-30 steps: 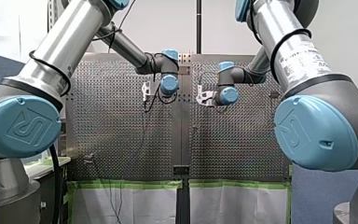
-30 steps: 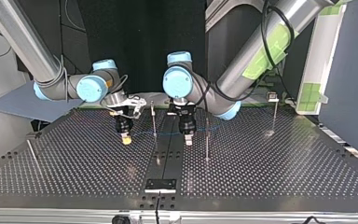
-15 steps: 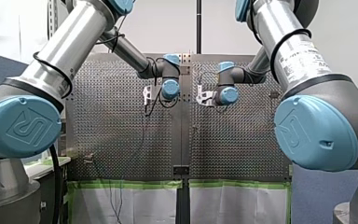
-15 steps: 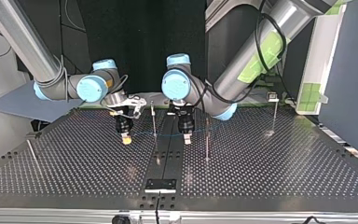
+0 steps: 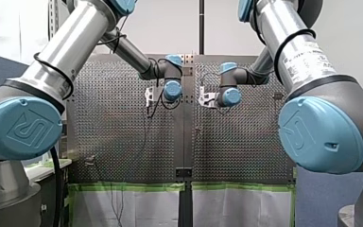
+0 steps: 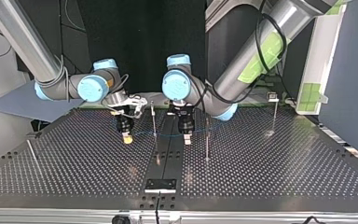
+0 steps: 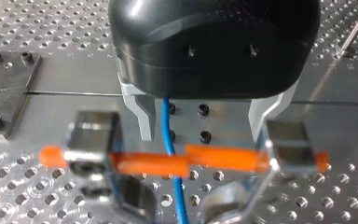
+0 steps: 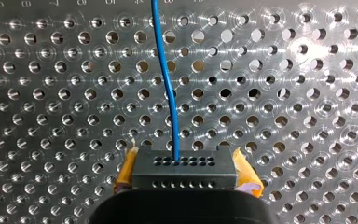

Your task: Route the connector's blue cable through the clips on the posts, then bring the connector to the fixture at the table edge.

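Note: blue cable point(image 8: 173, 121) looks limp; grip the rigid connector point(image 8: 185, 171), as your right fingers point(image 8: 127, 168) do; left fingers point(image 7: 142, 116) open astride.

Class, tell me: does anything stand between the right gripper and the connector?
Nothing visible does: the right gripper holds the connector directly between its yellow pads, with the blue cable running out ahead.

My left end effector point(image 6: 187, 138) — a slight shift toward the top view's left since a second ago.

glare flares off the table point(image 8: 284, 56); the near clip point(image 7: 92, 133) is blurred.
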